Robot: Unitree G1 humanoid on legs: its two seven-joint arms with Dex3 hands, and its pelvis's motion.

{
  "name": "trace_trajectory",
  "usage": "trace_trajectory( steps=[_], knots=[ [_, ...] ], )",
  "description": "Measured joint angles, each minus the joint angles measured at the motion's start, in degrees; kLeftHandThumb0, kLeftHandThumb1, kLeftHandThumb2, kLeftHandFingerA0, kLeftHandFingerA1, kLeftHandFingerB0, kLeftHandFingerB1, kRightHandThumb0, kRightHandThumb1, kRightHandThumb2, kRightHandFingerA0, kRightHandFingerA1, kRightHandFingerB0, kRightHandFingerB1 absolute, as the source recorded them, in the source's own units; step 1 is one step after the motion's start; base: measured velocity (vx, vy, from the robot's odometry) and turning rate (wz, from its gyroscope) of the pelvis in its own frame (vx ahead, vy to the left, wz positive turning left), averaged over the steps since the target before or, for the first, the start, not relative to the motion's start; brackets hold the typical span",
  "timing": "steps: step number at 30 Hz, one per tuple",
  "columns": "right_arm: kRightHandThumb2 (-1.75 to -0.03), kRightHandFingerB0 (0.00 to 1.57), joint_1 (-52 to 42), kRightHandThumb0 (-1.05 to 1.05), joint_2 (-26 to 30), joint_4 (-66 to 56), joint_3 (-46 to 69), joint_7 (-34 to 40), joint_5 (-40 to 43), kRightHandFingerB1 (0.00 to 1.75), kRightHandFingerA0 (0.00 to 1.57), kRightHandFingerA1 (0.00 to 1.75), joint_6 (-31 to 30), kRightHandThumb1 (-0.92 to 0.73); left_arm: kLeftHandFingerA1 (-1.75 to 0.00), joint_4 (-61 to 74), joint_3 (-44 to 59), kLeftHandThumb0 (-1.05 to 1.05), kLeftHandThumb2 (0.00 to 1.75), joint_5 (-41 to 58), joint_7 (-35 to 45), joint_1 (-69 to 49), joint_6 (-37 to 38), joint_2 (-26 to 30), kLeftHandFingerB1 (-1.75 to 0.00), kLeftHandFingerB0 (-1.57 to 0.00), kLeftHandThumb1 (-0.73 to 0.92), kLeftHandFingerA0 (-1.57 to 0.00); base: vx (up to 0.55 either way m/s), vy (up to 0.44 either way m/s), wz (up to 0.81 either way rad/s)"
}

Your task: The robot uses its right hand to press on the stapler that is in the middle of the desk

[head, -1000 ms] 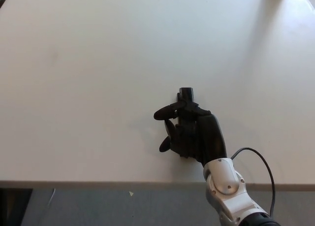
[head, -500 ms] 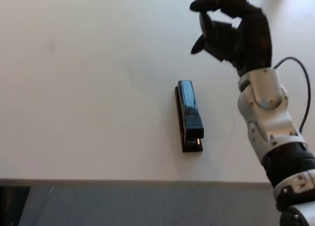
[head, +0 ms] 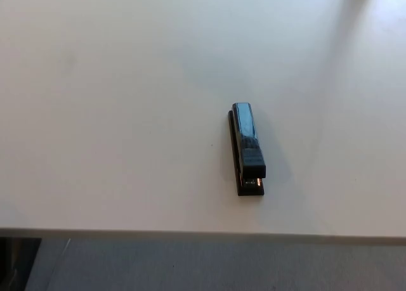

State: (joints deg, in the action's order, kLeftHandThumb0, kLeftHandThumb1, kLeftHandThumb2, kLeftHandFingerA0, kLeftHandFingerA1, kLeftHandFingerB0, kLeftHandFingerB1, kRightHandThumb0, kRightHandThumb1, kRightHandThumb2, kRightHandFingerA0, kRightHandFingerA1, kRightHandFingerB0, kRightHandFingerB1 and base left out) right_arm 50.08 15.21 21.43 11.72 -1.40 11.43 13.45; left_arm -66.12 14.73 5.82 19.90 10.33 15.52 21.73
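Observation:
A black stapler (head: 247,148) lies on the white desk (head: 127,101), a little right of the middle, its length running from near to far. Its near end sits close to the desk's front edge. Nothing touches it. Neither of my hands nor any part of my arms shows in the head view.
The desk's front edge (head: 190,232) runs across the bottom of the picture, with grey floor (head: 190,265) below it. A soft shadow falls over the desk's far right part.
My right hand, which lay on the stapler a second ago, rose off it toward the upper right and has now left the picture. The stapler stays in place.

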Motion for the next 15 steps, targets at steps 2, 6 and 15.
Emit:
trace_trajectory(
  steps=[2,6,15],
  knots=[
    [-0.94,0.76,-1.4,0.07,4.0,-0.6,3.3,-1.4,1.3,1.16,1.21,1.23,-1.4,-0.73,-0.18,0.0,0.1,-0.46,0.94,0.0,0.0,0.3,-0.2,0.0,-0.17,0.0,0.92,0.0,0.0,0.0,0.0],
    [-1.13,0.95,-5.4,-0.04,11.7,-0.4,10.6,-3.8,3.7,1.02,1.29,1.15,-3.3,-0.48,-0.19,0.0,0.3,-0.42,0.85,0.0,0.0,0.6,-0.7,0.1,-0.18,0.0,0.92,0.0,0.0,0.0,0.0],
    [-1.1,0.92,-16.8,-0.16,24.5,4.3,27.1,-5.9,7.0,1.09,1.29,1.22,-7.3,-0.5,-0.15,-0.1,0.6,-0.41,0.89,0.0,0.0,1.0,-1.5,0.3,-0.15,0.0,0.92,0.0,0.0,0.0,0.0]
  ],
)
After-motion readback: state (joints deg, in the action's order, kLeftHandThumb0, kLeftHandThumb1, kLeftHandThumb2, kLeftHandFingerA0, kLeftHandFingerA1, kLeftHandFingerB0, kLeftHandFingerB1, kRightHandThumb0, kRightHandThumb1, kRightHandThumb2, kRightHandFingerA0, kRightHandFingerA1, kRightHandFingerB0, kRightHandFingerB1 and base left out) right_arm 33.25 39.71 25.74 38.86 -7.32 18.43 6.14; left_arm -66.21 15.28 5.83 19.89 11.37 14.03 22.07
